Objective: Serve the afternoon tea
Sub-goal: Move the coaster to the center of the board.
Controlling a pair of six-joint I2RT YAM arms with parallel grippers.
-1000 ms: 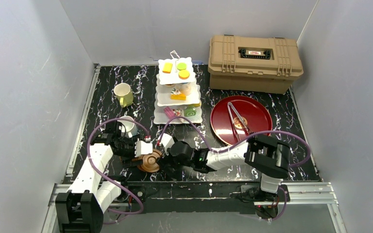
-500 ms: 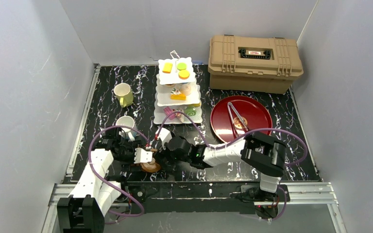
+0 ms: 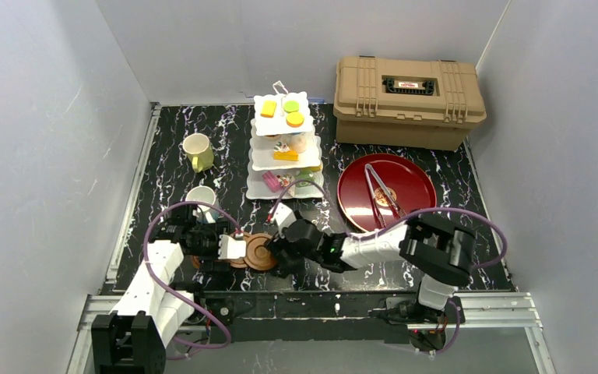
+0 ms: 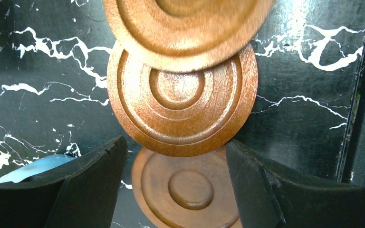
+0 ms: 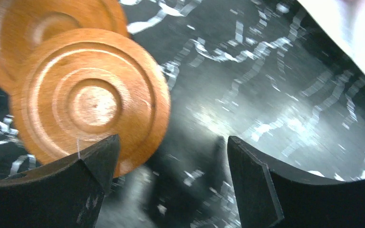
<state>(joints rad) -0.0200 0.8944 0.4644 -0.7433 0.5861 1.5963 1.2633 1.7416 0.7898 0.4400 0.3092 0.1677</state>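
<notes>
The stacked coasters (image 3: 254,252) are now fanned out, ready for singling. Left gripper (image 4: 175,145) and right gripper (image 5: 172,140) are held spread.

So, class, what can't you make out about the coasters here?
Left wrist: top coaster blurred, cut by the top edge.
Left wrist: bottom coaster half hidden under middle coaster, cut by bottom edge.
Left wrist: whether left end effector grips the middle coaster.
Right wrist: table motion-blurred.
</notes>
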